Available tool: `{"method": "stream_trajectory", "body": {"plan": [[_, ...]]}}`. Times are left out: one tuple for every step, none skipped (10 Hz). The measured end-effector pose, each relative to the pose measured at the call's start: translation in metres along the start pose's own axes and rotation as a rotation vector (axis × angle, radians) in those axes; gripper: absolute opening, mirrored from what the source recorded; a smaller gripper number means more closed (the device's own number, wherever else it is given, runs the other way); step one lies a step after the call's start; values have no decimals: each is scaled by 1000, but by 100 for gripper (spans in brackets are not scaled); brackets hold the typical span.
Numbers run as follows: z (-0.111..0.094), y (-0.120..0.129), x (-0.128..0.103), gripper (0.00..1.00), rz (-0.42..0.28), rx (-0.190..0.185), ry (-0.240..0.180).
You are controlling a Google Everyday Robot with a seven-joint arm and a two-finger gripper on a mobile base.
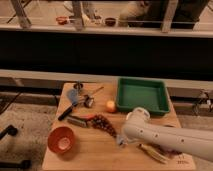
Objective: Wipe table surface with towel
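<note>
My white arm [165,137] reaches in from the lower right across the wooden table [95,155]. Its rounded end sits near the table's middle. My gripper [121,142] appears as a small grey part under that end, just above the table top. A dark reddish-brown bundle [104,124] lies on the table just left of the arm; I cannot tell whether it is the towel. No plain towel shows elsewhere.
A green tray [142,96] stands at the back right. An orange bowl [61,139] sits front left. An orange ball [110,106] and several utensils [75,102] lie at the back left. A yellowish long object [152,152] lies under the arm.
</note>
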Motion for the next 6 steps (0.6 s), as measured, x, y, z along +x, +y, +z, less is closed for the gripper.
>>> {"method": "stream_trajectory", "body": {"plan": [[0,0,0,79,0,-1,0],[-1,0,0,79,0,0,-2],[-6,5,1,79,4,-2,-23],[-18,16,3,79,12,-8,-66],[-35,26,1,79,17,-7,-114],[-56,33,-2,79,22,0,-166]]}}
